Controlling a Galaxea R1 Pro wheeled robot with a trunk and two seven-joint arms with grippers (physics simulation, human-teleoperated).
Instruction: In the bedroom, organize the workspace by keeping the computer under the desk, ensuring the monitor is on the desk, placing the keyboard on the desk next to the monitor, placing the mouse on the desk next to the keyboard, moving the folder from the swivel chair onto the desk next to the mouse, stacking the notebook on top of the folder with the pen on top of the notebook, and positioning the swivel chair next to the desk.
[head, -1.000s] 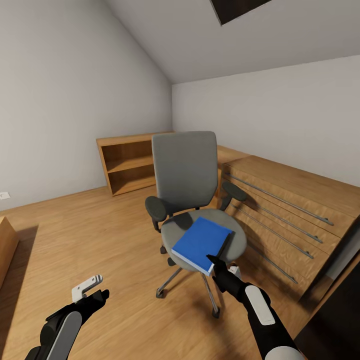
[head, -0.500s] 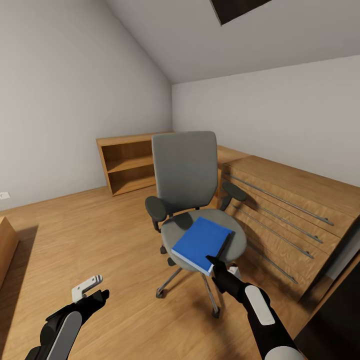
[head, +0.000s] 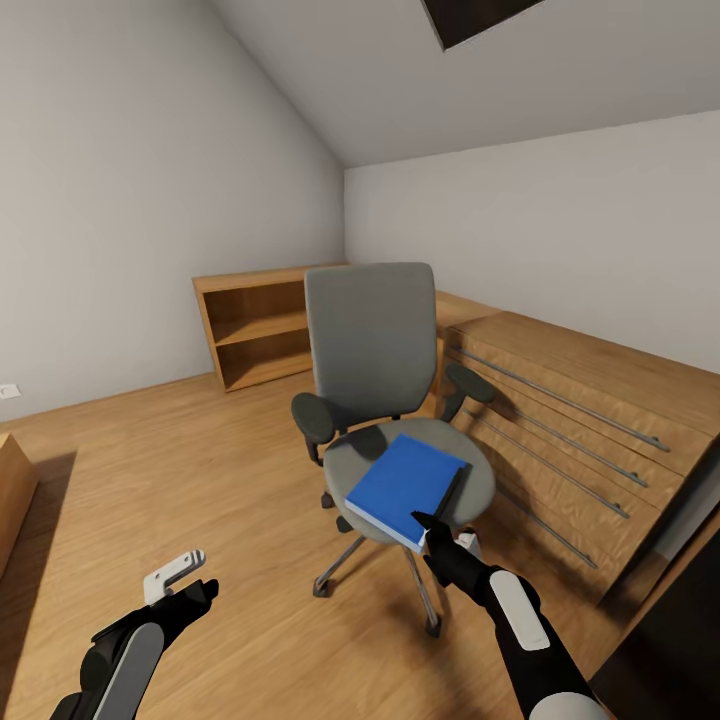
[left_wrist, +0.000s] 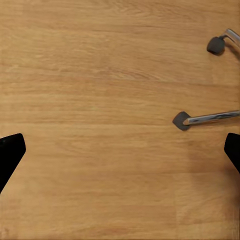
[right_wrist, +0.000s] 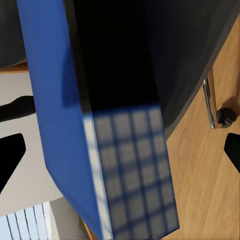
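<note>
Jaws apart beside unlabelled folder (head: 404, 487)

Evenly lit, soft daylight feel, no glare anywhere. Fairly sharp from the head, blurred in the right wrist view. Soft shadow pooled under the swivel chair (head: 385, 400) on the plank floor (head: 200, 500). Darker patch left of the chair by the floor's edge. Wide-angle stretch toward corners. Grid-patterned shading across the folder (right_wrist: 125, 165) up close.

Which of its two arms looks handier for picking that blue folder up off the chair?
Probably the right. The right gripper is open at the folder's near edge on the swivel chair seat, while the left gripper hangs open over bare floor, well away.
</note>
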